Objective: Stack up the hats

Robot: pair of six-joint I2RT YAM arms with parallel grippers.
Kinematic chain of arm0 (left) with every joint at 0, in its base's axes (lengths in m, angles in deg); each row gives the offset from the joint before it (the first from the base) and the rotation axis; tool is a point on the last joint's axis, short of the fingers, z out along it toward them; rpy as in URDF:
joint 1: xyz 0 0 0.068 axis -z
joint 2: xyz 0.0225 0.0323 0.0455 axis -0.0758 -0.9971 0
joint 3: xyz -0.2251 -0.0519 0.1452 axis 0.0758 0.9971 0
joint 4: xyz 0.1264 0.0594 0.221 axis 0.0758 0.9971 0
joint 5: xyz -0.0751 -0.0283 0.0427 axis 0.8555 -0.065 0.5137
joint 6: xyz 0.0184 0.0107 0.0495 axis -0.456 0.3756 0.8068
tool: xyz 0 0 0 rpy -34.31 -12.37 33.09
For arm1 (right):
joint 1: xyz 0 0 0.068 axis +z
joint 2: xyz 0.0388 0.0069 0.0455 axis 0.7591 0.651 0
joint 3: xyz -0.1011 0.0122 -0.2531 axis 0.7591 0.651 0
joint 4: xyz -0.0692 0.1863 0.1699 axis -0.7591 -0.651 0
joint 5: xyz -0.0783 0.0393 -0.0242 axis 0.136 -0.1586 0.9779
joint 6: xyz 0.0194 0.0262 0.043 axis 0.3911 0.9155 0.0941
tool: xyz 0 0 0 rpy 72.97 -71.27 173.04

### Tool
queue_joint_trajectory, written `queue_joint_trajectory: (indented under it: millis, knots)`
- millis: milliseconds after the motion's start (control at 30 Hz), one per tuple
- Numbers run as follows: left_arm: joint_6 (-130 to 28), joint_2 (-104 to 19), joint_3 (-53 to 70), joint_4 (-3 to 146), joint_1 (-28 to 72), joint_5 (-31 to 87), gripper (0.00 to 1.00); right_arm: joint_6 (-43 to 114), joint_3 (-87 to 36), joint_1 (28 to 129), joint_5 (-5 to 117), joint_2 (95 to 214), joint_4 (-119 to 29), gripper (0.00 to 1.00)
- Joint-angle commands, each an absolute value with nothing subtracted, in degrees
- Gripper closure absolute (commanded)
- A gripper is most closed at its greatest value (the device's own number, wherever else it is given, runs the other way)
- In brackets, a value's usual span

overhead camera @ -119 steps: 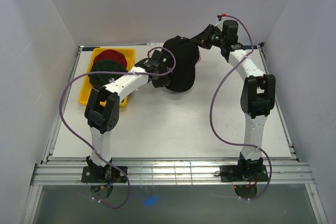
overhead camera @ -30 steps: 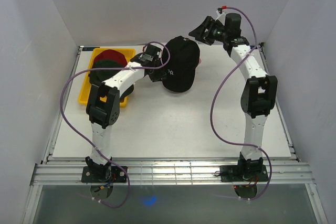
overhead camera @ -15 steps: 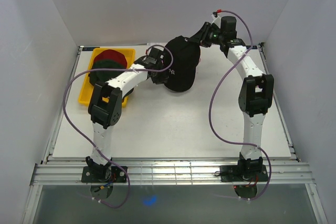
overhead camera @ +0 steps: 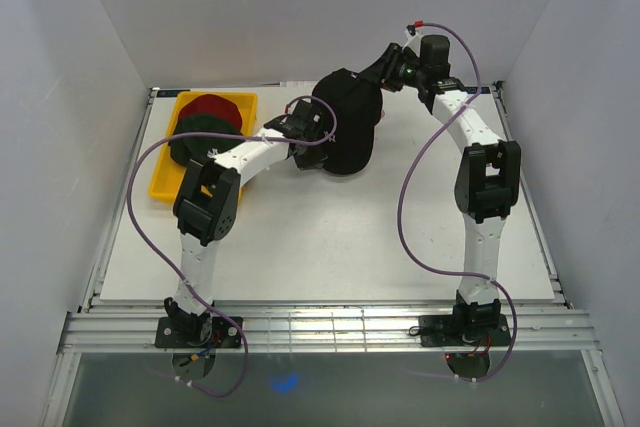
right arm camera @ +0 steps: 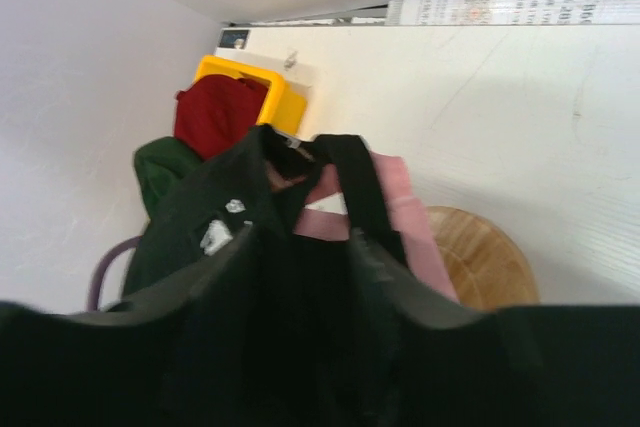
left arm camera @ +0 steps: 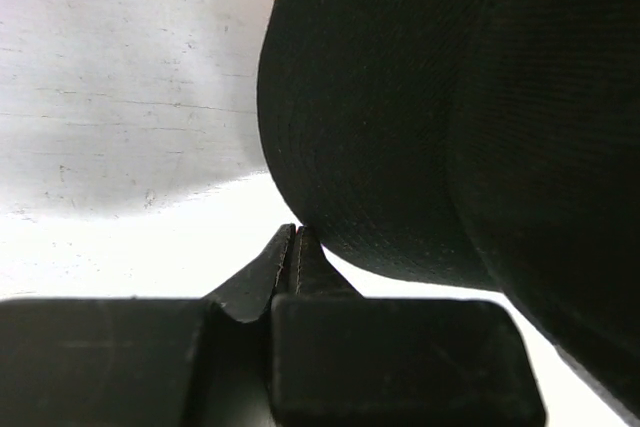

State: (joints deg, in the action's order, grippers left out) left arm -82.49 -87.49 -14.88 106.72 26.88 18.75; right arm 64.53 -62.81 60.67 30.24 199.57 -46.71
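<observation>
Right of the yellow tray (overhead camera: 165,187), a little apart from it on the white table (overhead camera: 330,237), a black cap (overhead camera: 345,137) sits humped over a wooden stand (right arm camera: 485,262), whose round pale base peeks out from under the cloth in the right wrist view. On the tray side of that cap the left gripper (left arm camera: 296,247) has its two fingers pressed together, with barely a slit between them. Their tips touch the cap's lower curved edge, and whether any cloth is nipped there I cannot tell. On the cap's other side, the one away from the tray, the right gripper (overhead camera: 378,69) reaches down onto the raised rear of the cap. From its own camera the blurred fingers straddle the black fabric, and they are not clamped on it but only lying around it. That same view looks over the cap's outside, where small white labels (right arm camera: 215,237) show and a strip of pink cloth (right arm camera: 400,207) lies between the cap and the stand. Inside the tray a red cap (overhead camera: 208,107) lies at the far end, with a dark green cap (overhead camera: 205,127) touching it on the near side
</observation>
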Motion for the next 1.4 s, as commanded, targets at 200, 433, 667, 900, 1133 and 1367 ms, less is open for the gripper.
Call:
queue_joint_trajectory:
  millis: [200, 433, 667, 900, 1133, 1367]
  knots:
    - [-82.7, -86.2, -12.0, 104.7, 27.7, 17.7, 1.00, 60.5, -56.7, 62.1, 32.6, 201.4, -55.4, 0.30]
    - [-82.8, -83.9, -8.8, 104.0, 27.7, 17.7, 1.00, 59.9, -56.5, 62.1, 31.9, 201.4, -56.3, 0.23]
    - [-81.8, -79.0, -5.5, 103.8, 27.7, 17.5, 0.97, 60.9, -53.4, 60.5, 29.6, 198.4, -53.1, 0.14]
    - [-79.9, -73.2, -4.4, 104.4, 27.7, 18.5, 0.84, 63.5, -55.7, 59.3, 27.3, 195.2, -51.5, 0.10]
    - [-79.2, -66.4, -2.8, 105.8, 27.7, 17.4, 0.66, 64.9, -55.9, 58.6, 27.1, 193.2, -51.5, 0.09]
    - [-78.5, -60.8, -5.9, 110.0, 26.9, 12.7, 0.57, 66.6, -55.6, 56.8, 28.3, 190.3, -51.0, 0.04]
